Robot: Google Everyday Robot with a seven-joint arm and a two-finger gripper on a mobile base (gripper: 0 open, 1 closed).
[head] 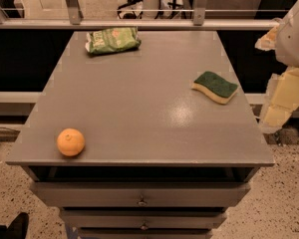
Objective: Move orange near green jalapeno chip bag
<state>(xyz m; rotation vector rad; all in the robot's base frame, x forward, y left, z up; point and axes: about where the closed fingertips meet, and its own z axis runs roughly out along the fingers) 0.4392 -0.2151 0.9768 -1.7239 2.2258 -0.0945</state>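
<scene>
The orange (71, 142) sits near the front left corner of the grey table (139, 98). The green jalapeno chip bag (112, 39) lies crumpled at the back of the table, left of centre, far from the orange. My gripper (281, 101) hangs off the table's right side, beyond the edge, below the white arm (295, 34). It is well away from both the orange and the bag and holds nothing that I can see.
A yellow sponge with a dark green top (215, 86) lies near the table's right edge. Drawers (142, 199) run under the front edge. A metal railing (139, 21) crosses behind the table. The floor is speckled.
</scene>
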